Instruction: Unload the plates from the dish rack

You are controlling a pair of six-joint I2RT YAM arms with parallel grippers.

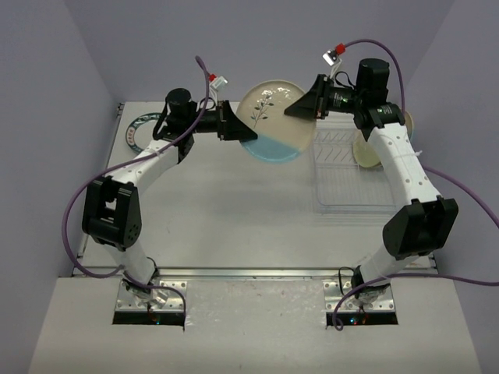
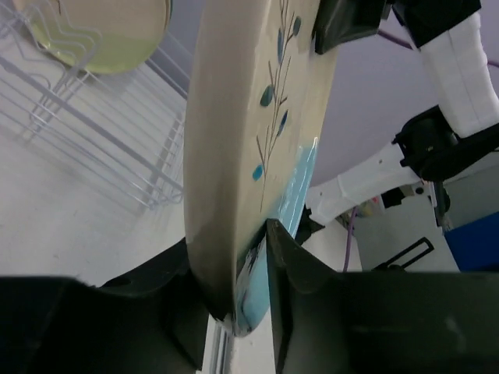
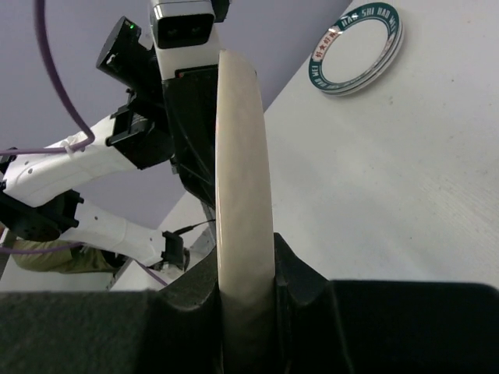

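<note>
A cream plate with a light blue lower part and a leaf motif (image 1: 273, 117) hangs in the air left of the dish rack (image 1: 351, 187). My left gripper (image 1: 243, 128) is shut on its left edge and my right gripper (image 1: 302, 105) is shut on its upper right edge. In the left wrist view the plate (image 2: 257, 117) stands edge-on between my fingers (image 2: 249, 265). In the right wrist view its rim (image 3: 243, 179) is pinched in my gripper (image 3: 245, 273). A cream plate (image 1: 366, 149) stands in the rack, also in the left wrist view (image 2: 101, 31).
A white plate with a green rim (image 1: 144, 128) lies flat on the table at the far left, also in the right wrist view (image 3: 359, 47). The rack's wire rails (image 2: 78, 117) show behind the held plate. Walls close in the table's far and side edges.
</note>
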